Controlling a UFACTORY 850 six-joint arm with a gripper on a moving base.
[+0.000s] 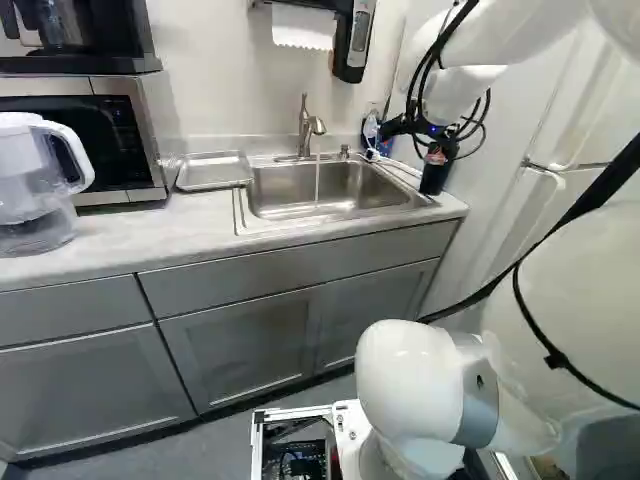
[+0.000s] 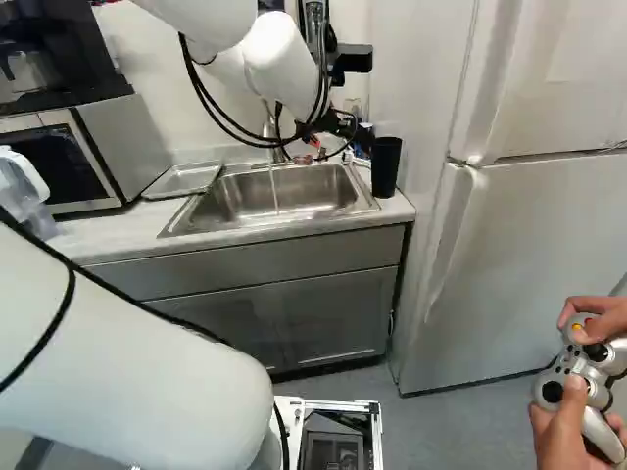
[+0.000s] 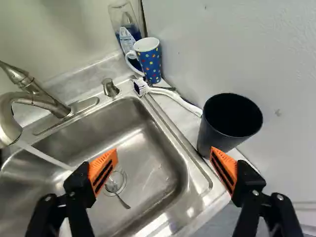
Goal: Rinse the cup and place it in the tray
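Sink [image 2: 328,186] between tray [image 2: 182,180] and cup [image 2: 386,168]

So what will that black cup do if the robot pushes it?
The black cup would probably tip fairly easily, since it's tall and narrows toward its base. Its smooth wall looks stiff, so it likely won't squash. With no handle showing, it might roll once down.

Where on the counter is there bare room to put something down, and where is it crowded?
Bare counter lies in front of the silvery shallow tray, between the clear white-handled pitcher and the stainless sink. Crowded: the sink's opposite side, where a black cup, white brush, blue dotted mug and blue-liquid bottle sit close together.
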